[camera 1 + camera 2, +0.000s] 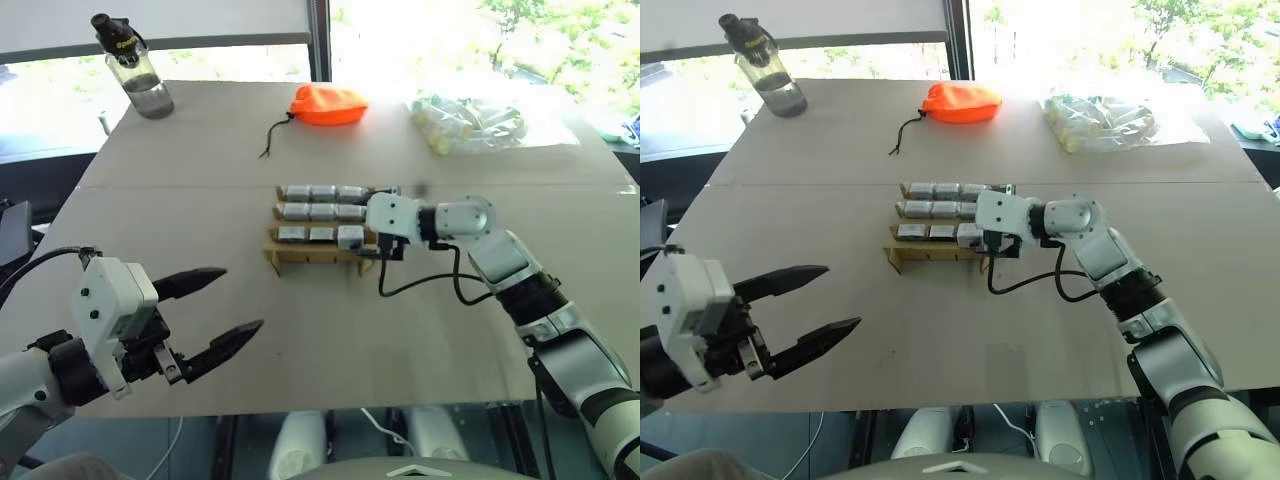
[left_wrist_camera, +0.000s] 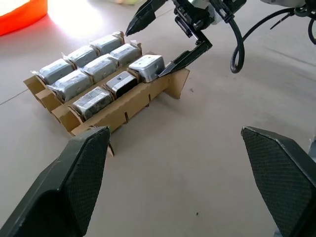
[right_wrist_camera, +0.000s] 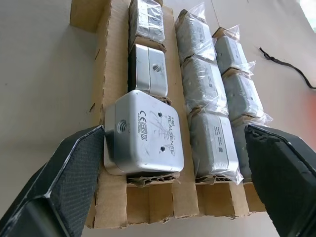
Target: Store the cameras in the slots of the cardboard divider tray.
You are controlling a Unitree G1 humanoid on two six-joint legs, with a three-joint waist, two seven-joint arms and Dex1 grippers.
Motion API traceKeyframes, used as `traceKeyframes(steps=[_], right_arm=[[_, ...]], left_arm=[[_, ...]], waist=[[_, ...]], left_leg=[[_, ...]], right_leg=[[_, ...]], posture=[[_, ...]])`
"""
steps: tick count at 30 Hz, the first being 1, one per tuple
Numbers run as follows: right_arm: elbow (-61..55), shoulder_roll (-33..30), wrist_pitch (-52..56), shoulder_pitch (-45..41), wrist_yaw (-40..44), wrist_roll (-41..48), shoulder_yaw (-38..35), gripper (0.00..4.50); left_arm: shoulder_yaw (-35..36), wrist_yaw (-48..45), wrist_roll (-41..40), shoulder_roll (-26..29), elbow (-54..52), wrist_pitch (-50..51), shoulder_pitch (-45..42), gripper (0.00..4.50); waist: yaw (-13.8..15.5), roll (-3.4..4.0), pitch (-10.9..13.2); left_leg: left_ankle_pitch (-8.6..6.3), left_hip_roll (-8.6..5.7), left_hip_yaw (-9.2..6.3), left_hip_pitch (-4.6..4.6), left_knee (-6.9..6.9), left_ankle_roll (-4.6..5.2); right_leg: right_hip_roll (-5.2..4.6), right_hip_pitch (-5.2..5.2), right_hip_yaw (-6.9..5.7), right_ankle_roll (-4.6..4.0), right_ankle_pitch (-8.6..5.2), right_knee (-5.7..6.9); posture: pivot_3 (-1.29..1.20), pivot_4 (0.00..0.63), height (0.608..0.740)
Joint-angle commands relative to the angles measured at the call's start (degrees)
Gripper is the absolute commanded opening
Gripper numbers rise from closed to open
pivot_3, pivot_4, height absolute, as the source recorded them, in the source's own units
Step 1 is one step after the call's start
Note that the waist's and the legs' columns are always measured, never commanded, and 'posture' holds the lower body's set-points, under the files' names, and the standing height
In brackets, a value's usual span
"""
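Contents of the clear bag (image 1: 468, 122), too washed-out to tell

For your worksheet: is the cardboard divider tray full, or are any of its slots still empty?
Not quite full. The cardboard divider tray shows three rows of three, eight slots holding one of the cameras; the ninth camera lies on top of the front row's right-end slot, not in it.

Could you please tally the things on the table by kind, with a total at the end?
Small silver-grey boxy cameras in or on the tray: 9
Tan cardboard divider tray: 1
Orange drawstring fabric pouch: 1
Clear plastic bag of pale items: 1
Clear water bottle with black cap: 1
Total: 13
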Motion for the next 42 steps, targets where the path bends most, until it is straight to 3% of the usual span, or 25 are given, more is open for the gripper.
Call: traceKeyframes(steps=[1,18,21,25,27,28,35,42], right_arm=[[-0.10,-0.20,-0.57,-0.74,-0.59,-0.62,-0.85,4.50],[-1.03,-0.54,-2.63,-1.19,-2.34,-2.78,-0.99,4.50],[-2.20,-0.58,-3.10,-1.18,-2.79,-2.73,-1.64,3.69],[-4.79,-1.16,-2.37,-0.59,-2.45,-2.35,-2.02,1.71],[-5.92,-1.52,-2.00,-0.05,-2.27,-2.24,-1.98,0.84],[-6.44,-1.68,-1.79,0.20,-2.21,-2.12,-1.96,0.64],[-8.25,-1.63,1.44,1.32,-0.90,-0.27,-2.05,0.64],[-12.77,-1.68,18.02,0.56,5.82,8.76,-4.15,0.64]], left_arm=[[0.73,0.36,-0.92,0.66,-0.29,-1.23,-0.04,4.43],[0.08,-0.30,-0.71,1.42,0.87,-2.13,-0.66,4.43],[0.01,-0.52,-0.66,1.60,1.16,-2.37,-0.66,4.50],[-0.73,-0.42,-0.59,2.04,1.52,-2.53,-1.18,4.50],[-1.10,-0.48,-0.51,2.31,1.81,-2.61,-1.51,4.50],[-1.28,-0.54,-0.47,2.46,1.96,-2.62,-1.71,4.50],[-1.96,-1.16,0.19,2.99,2.82,-2.95,-2.56,4.50],[-1.75,-1.65,0.37,2.93,2.85,-3.33,-2.39,4.50]], waist=[[0.00,0.00,0.00],[0.00,0.01,0.01],[0.00,0.02,0.01],[-0.01,0.05,0.03],[0.00,0.06,0.04],[-0.01,0.06,0.04],[-0.01,0.07,0.05],[0.02,0.10,0.06]], left_leg=[[0.00,0.00,0.00,0.00,0.00,0.00],[0.00,0.00,0.00,0.00,-0.03,0.00],[0.01,0.00,0.00,0.00,-0.03,-0.02],[0.01,0.01,0.01,-0.04,-0.06,-0.03],[0.01,0.00,0.00,-0.04,-0.10,-0.03],[0.01,0.00,-0.01,-0.04,-0.12,-0.03],[0.01,0.00,0.00,-0.05,-0.14,-0.03],[0.01,0.01,0.00,-0.06,-0.14,-0.03]], right_leg=[[0.00,0.00,0.00,-0.02,-0.01,0.00],[-0.01,-0.01,0.00,-0.07,-0.04,-0.02],[-0.01,-0.01,0.00,-0.07,-0.04,-0.02],[-0.01,-0.06,0.00,-0.06,-0.04,-0.04],[-0.01,-0.07,0.00,-0.04,-0.03,-0.04],[-0.01,-0.07,0.00,-0.03,-0.02,-0.05],[-0.02,-0.07,0.00,-0.02,-0.02,-0.07],[-0.02,-0.08,-0.01,-0.02,-0.02,-0.07]], posture=[[0.00,0.150,0.740],[0.00,0.150,0.740],[0.00,0.150,0.740],[0.00,0.150,0.740],[0.00,0.150,0.740],[0.00,0.150,0.740],[0.00,0.150,0.740],[0.00,0.150,0.740]])
